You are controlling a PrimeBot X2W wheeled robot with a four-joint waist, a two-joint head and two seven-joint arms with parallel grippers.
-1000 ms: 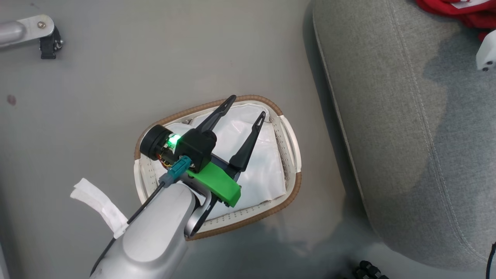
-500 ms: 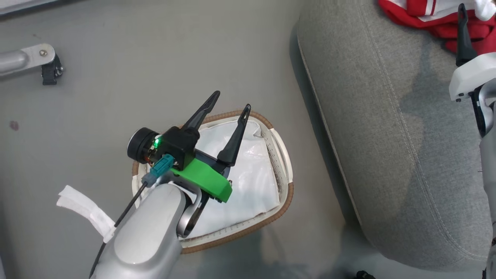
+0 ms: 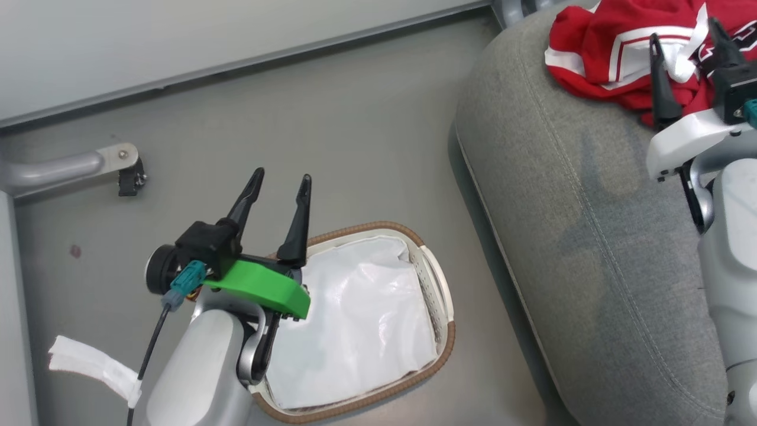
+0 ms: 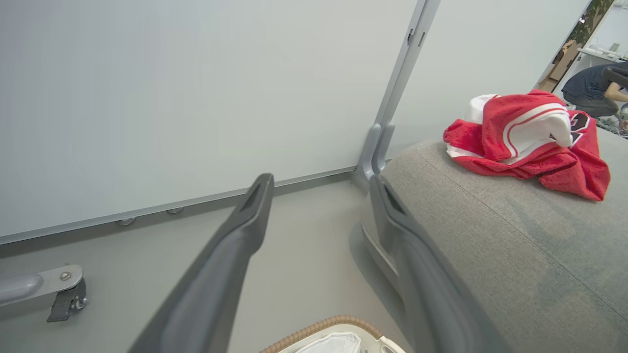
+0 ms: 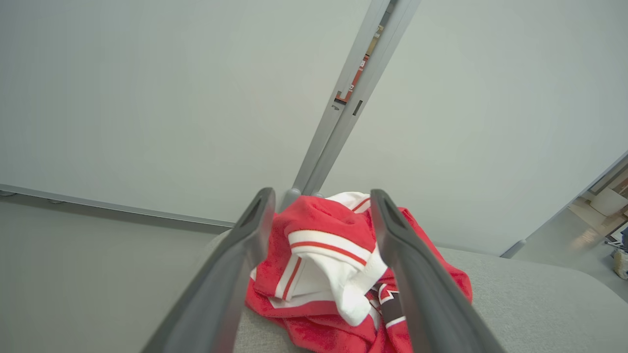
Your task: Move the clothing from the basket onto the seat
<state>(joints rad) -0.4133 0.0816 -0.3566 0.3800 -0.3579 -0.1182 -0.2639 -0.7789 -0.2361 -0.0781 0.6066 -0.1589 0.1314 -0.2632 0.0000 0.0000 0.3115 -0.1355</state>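
Closest to me, my left fingers [image 3: 298,216] are spread apart and carry nothing, hanging over the floor [image 3: 355,136] with the basket [image 3: 440,331] just below and to the right of their base. In the left wrist view its brown rim peeks in right under them. Inside the basket I can make out nothing but the white liner [image 3: 355,331], crumpled and flat, with no red in it, so I judge the moving is done and what is left is a clean retreat. Beyond the basket runs the grey seat [image 3: 591,236], and out past its rounded end my right fingers [image 3: 659,83] are also parted and empty, their tips over the clothing [image 3: 597,53]. In the right wrist view the red and white heap sits between and just beyond the two tips, and I cannot tell whether either tip touches the cloth. To finish well I would leave these fingers released and draw them straight back along their own line, lifting a little first, since loose folds and that white sleeve could catch on a tip and get dragged off the heap. The heap lies near the seat's far end, close to the wall [image 4: 196,98], so any sideways sweep risks nudging it over. I would take the left arm up and away from the basket rim rather than across it.
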